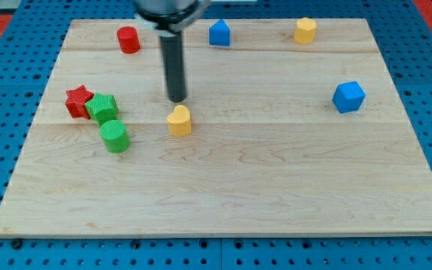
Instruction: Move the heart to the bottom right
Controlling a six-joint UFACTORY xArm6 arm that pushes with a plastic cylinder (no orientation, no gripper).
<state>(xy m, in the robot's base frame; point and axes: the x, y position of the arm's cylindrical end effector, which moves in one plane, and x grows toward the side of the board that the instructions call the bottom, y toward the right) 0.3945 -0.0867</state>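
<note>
I have no fingers to open or close, only a straight dark rod, and my tip (177, 100) holds nothing. It stands just above the yellow heart (179, 120) toward the view's top; a thin gap seems to lie between them, though I cannot tell for sure whether they touch.

The yellow heart sits on the wooden bench (276, 187), a little left of the middle, well apart from the bottom right corner.

At the view's left, a red star (78, 101) touches a green star (103, 108), and a green cylinder (115, 136) sits just below that green star.

Along the view's top lie a red cylinder (128, 39), a blue block with a pointed top (219, 33) and a yellow block (304, 30). A blue cube (349, 97) sits alone at the view's right.
</note>
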